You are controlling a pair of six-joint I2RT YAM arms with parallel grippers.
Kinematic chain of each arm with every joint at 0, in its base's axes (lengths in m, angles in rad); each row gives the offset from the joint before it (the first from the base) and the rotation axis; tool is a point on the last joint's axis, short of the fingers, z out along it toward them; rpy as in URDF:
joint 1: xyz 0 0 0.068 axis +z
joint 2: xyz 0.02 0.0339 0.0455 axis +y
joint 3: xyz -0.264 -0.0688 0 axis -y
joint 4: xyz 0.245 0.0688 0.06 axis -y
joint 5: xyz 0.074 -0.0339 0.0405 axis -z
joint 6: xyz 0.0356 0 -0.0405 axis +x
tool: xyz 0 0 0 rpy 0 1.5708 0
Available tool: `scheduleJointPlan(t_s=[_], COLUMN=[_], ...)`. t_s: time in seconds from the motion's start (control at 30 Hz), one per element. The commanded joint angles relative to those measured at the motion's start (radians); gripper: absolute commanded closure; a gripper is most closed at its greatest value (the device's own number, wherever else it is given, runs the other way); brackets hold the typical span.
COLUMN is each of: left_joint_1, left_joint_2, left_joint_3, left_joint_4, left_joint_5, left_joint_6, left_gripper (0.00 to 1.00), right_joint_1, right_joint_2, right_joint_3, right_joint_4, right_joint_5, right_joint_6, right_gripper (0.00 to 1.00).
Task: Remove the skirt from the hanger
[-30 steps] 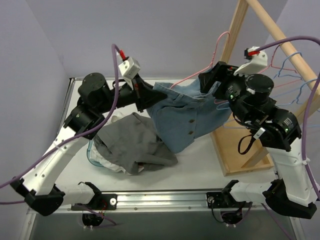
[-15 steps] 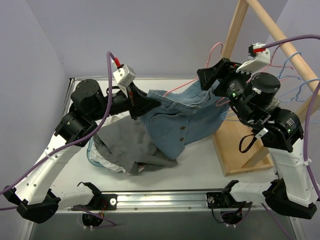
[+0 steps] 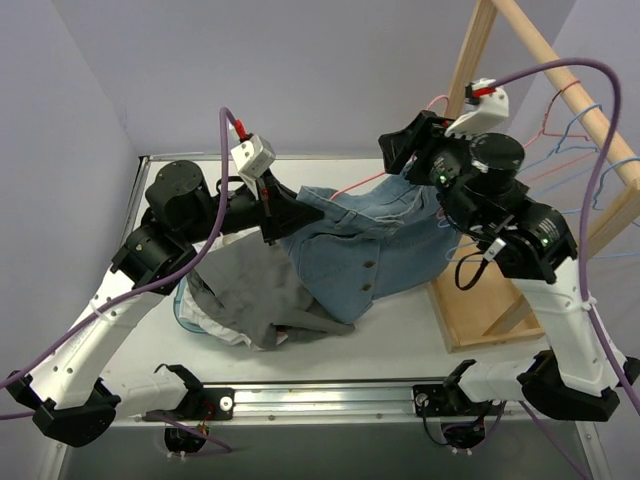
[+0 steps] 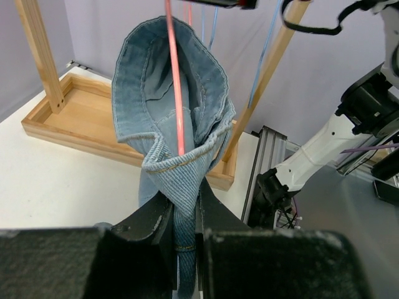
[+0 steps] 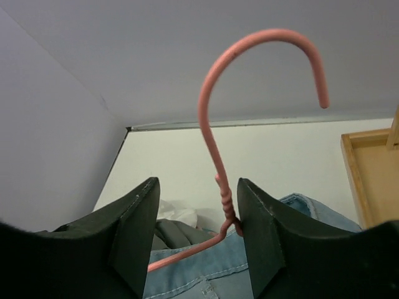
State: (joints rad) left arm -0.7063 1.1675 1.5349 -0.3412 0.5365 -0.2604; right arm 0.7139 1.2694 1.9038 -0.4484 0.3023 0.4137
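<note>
Two claws share the work. The left gripper (image 4: 185,208) is pinched tight on a waistband fold of the denim skirt (image 4: 165,93). The right gripper (image 5: 196,212) stands partly open astride the twisted neck of the pink hanger (image 5: 212,124), gripping nothing. The skirt drapes over the far middle of the table (image 3: 400,320), stretched between them. The hanger's wire runs lengthwise through the waistband toward the right claw, so separation likely comes by pulling apart along that line.

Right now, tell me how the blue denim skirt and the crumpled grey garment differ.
The blue denim skirt is pinched by the left gripper and threaded on the pink wire hanger; the crumpled grey garment lies in a heap, ungripped. The skirt shows a row of buttons; the grey garment shows none. Both are cloth.
</note>
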Motion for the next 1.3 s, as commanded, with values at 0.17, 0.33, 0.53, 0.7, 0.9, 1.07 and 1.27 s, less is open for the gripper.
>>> scheduleJointPlan(t_s=[0.17,0.33,0.53,0.7,0.9,1.07,1.27], left_joint_1=[-0.007,-0.009,-0.007,-0.009,-0.009,-0.009,-0.004], left_joint_2=[-0.039,-0.06,-0.121,-0.18,-0.163,-0.199,-0.288], left_joint_3=[0.034,-0.014,-0.122,-0.219,-0.187,-0.118,-0.032], left_joint_4=[0.143,0.105,0.042,0.025,-0.015,-0.065,-0.182], left_joint_5=[0.042,0.017,0.02,0.01,0.008,-0.134,-0.444], left_joint_6=[-0.039,-0.042,-0.051,-0.073,-0.068,-0.042,0.0], left_gripper=[0.98,0.69,0.57,0.61,0.98,0.98,0.98], right_joint_1=[-0.005,-0.007,-0.008,-0.008,-0.008,-0.01,-0.008], right_joint_2=[-0.007,-0.03,-0.057,-0.085,-0.091,-0.108,-0.165], right_joint_3=[-0.063,0.0,0.087,0.1,0.133,0.124,0.052], right_joint_4=[0.05,0.004,-0.045,-0.047,-0.058,-0.079,-0.111], right_joint_5=[0.029,0.098,0.207,0.248,0.255,0.348,0.521], right_joint_6=[0.004,0.017,0.033,0.045,0.06,0.074,0.172], right_gripper=[1.0,1.0,1.0,1.0,1.0,1.0,1.0])
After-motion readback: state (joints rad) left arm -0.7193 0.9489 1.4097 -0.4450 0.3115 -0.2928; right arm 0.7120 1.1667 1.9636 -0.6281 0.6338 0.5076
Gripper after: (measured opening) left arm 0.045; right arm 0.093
